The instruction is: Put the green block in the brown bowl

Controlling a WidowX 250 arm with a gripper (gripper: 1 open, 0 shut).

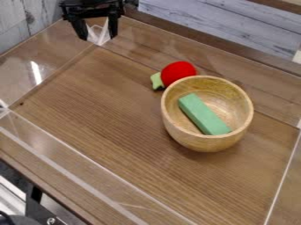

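Note:
The green block lies flat inside the brown wooden bowl, which stands right of the table's middle. My gripper is at the far back left, well away from the bowl, up near the top edge of the view. Its two dark fingers hang down with a gap between them and nothing held.
A red ball-like object with a green-yellow part sits just behind the bowl on its left. Clear plastic walls ring the wooden table. A white plank wall runs along the back.

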